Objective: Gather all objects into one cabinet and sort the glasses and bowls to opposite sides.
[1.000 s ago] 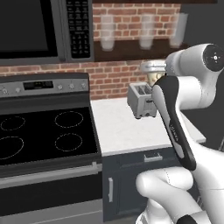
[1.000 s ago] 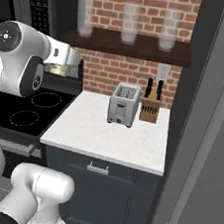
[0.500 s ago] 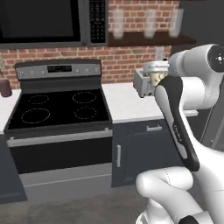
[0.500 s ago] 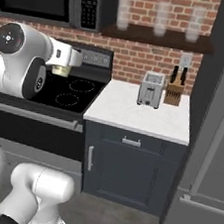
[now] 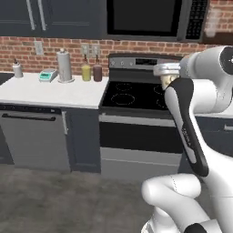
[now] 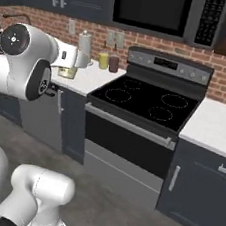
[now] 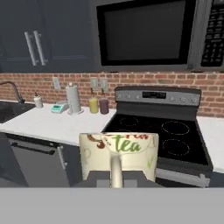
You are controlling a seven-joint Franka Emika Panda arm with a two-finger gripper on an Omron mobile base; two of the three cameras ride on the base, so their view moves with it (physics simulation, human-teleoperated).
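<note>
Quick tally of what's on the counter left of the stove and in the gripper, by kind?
Mugs: 1, cream patterned mug held in the gripper
Paper towel rolls: 1
Bottles: 2, yellow and dark red
Small teal scales: 1
Small white shakers: 1
Total: 6

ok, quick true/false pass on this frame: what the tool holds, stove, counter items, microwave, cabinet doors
1. The tool is shut on the cream patterned mug. True.
2. A pot sits on the stove. False: its burners are bare.
3. A paper towel roll stands on the white counter left of the stove. True.
4. The microwave sits on the counter. False: it is mounted above the stove.
5. The navy cabinet doors left of the microwave are shut. True.
6. The mug held is bright orange. False: it is cream with "tea" lettering.
</note>
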